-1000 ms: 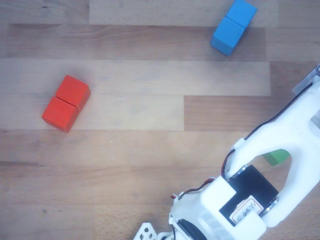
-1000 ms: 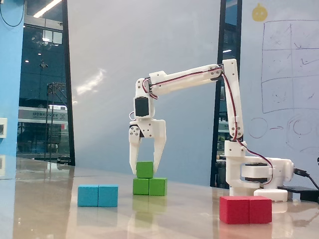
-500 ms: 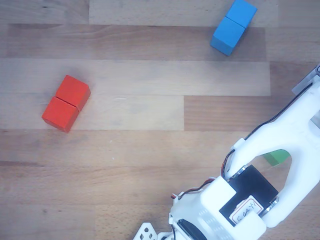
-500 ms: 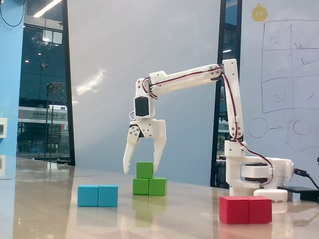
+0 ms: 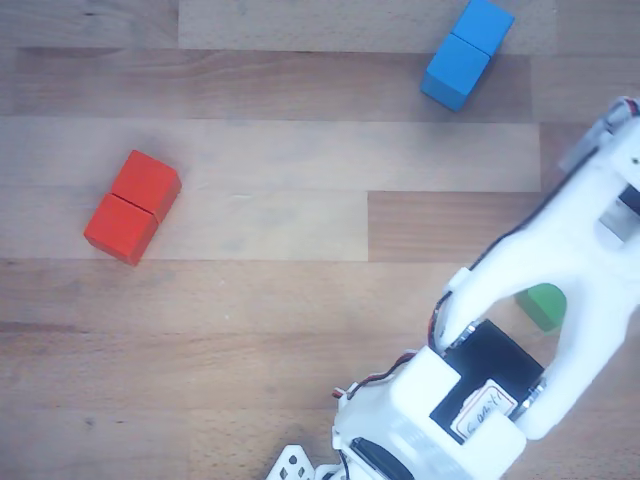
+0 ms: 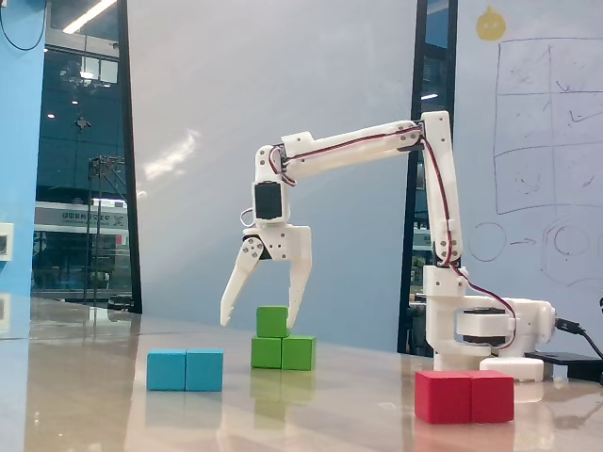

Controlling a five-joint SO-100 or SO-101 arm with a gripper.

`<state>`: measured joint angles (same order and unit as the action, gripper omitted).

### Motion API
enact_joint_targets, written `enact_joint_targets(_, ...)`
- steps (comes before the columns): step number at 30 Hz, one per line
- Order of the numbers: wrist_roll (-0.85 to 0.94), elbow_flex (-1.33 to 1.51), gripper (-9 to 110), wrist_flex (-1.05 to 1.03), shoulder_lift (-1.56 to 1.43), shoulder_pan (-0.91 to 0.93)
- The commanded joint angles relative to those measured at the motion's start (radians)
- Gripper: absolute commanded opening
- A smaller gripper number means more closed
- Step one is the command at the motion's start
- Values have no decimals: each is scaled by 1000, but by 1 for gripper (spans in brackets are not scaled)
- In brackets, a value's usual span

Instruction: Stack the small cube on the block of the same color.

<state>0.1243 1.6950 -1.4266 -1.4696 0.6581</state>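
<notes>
A: Change since a second ago: gripper [image 6: 260, 324] was closed around the small cube [image 6: 272, 321]; its jaws now stand spread wide, holding nothing, and have shifted slightly sideways.

B: Item, small cube: location?

A: Resting on the left half of the green block [image 6: 283, 353], touching it, upright as far as the fixed view shows. One finger hangs well to its left, the other just beside its right upper edge; whether that one touches cannot be told.

B: Other stock?

A: Blue block [image 6: 186, 370] left of the stack, red block [image 6: 464, 396] to the right near the arm's base, both on the table [image 6: 311, 414]. In the other view the arm covers nearly all of the stack; only a green corner [image 5: 545, 303] shows.

B: Step in hand?

A: Release, by my judgement; stacking looks done.

B: Next move?

A: Probably a straight lift clear, so the right finger does not drag the cube off its seat.
</notes>
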Motion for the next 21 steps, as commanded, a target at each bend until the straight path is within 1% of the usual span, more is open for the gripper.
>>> enact_joint_targets(1,-8,-23,34,-15,-84,-120)
enact_joint_targets(9,-9,-23,34,-9,-117,-351)
enact_joint_targets(13,-9,-23,34,5,-204,-457)
enact_joint_targets(18,-11,-11,33,6,-313,-557)
enact_joint_targets(21,-11,-6,30,26,-365,-581)
